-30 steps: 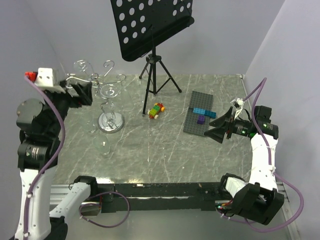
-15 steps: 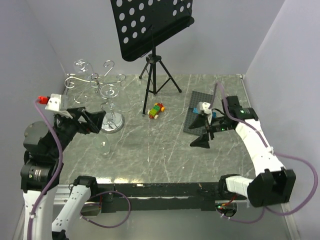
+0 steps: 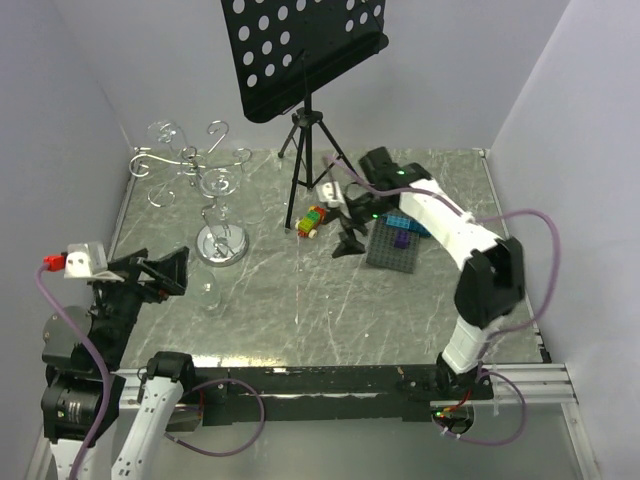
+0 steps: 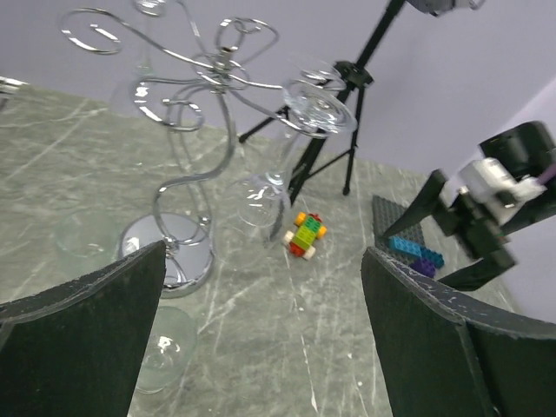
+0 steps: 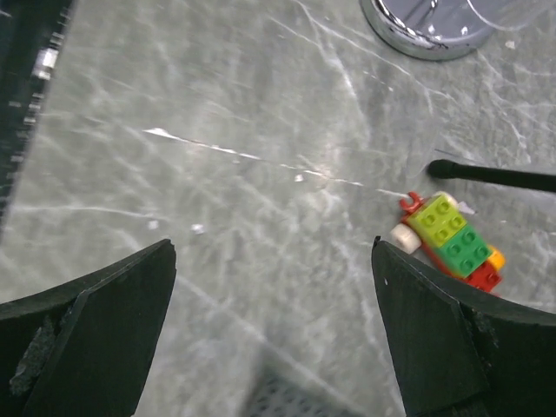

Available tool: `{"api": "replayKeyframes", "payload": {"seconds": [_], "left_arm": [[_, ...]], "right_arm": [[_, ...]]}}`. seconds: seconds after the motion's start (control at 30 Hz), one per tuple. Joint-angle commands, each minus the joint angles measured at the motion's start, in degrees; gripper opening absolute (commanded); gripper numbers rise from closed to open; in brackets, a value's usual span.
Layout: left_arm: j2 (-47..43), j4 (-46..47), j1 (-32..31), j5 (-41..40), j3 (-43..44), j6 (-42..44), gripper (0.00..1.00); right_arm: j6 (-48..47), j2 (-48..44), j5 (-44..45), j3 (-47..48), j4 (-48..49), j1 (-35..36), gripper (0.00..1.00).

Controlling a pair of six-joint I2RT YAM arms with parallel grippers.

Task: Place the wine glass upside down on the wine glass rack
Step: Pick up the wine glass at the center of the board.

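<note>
left hand (image 3: 160, 273) wide open, empty | right hand (image 3: 347, 225) wide open, empty | wine glass (image 4: 261, 193) hangs inverted on wine glass rack (image 4: 165, 252)

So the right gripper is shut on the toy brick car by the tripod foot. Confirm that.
Wrong: the right gripper is open, not shut on the toy brick car, which lies free by the tripod foot, as the right wrist view shows.
</note>
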Motion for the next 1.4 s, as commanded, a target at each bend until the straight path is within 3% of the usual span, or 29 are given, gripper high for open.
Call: {"api": "replayKeyframes", "payload": {"seconds": [0.0,0.2,0.47,1.13,1.37], "left_arm": [[-2.2,-1.2,0.2,-5.6,-0.9,-1.1,0.97],[-3.2,-0.5,0.2,-6.4,-2.5,-1.0,0.97],[-2.8,-0.4,0.2,-6.9,-3.7,-0.4,0.97],[-2.5,0.7,0.2,-5.8,-4.4,-1.1,0.97],[-2.5,0.8,0.2,-5.8,-4.1,-1.0,0.97]], "right_arm": [[2.6,6.2,7.7,6.4,7.9,3.9,0.98],[3.1,11.4,13.6,6.5,17.8,6.9,0.93],[3.2,17.2,17.9,9.0,22.6,10.1,0.83],[3.8,26.7,26.0,14.9,28.2,13.4,0.6],[4.5,27.8,26.4,15.3,29.2,13.4,0.58]]}}
